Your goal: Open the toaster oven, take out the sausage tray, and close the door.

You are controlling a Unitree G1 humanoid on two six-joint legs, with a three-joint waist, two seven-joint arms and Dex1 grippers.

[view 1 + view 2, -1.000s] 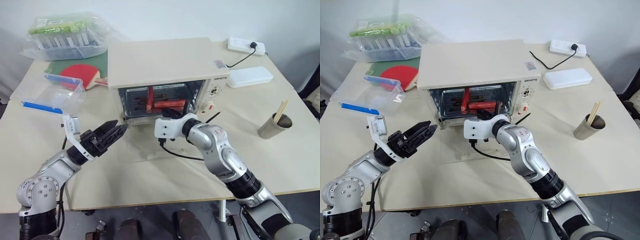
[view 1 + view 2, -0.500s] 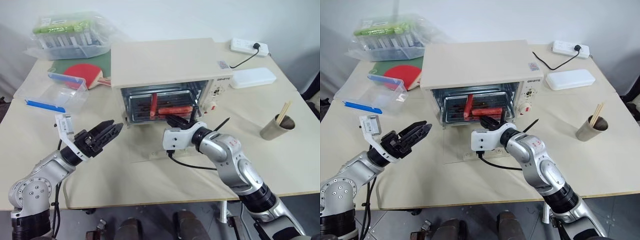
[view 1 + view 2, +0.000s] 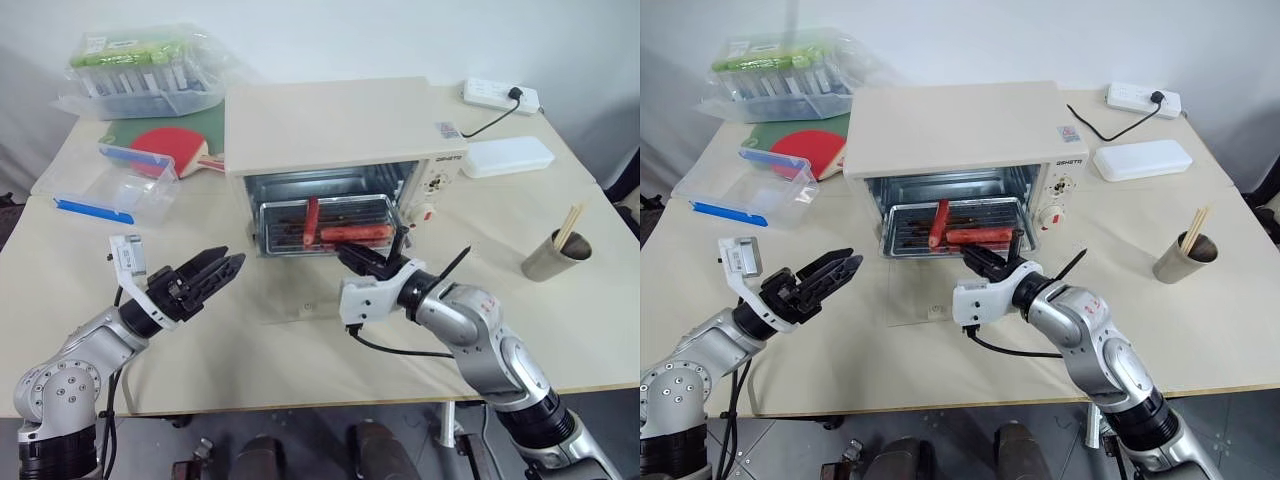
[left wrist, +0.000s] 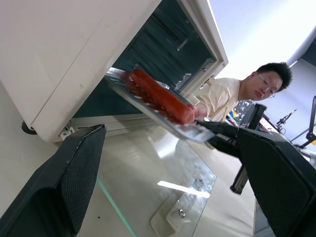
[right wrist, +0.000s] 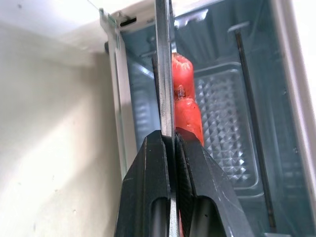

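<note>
Right gripper (image 3: 987, 262) clamped on sausage tray (image 3: 952, 226) rim, seemingly half outside toaster oven (image 3: 955, 135).

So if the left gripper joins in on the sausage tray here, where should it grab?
Probably the sausage tray's free left front rim, approached from the front. The right gripper is already shut on the front edge towards the right, the toaster oven hides the rear, and the thin flat lip suits a pinch by the open left gripper.

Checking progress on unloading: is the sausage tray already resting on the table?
No: the right hand holds the sausage tray at the toaster oven mouth.
</note>
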